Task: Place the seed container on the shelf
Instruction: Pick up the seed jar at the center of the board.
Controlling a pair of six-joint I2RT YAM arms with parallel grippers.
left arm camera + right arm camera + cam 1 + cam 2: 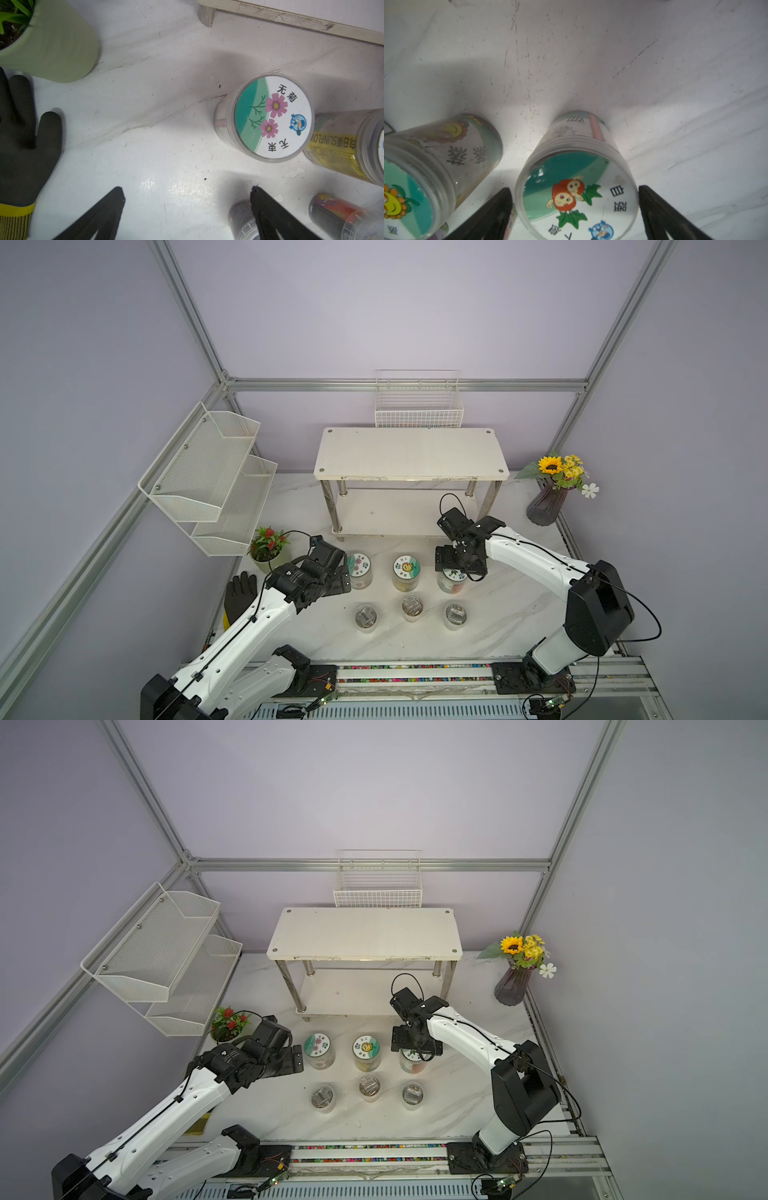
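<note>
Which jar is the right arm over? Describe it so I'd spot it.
Find the white two-tier shelf; three picture-lidded jars stand in a row before it. It is the jar nearest the vase, under the right end effector. Only its lid shows red cartoon fruits with leaves.

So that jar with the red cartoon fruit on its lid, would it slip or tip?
The jar looks like smooth clear plastic: probably stiff, maybe slippery. Upright and round-sided, it could tip if nudged, then roll.
</note>
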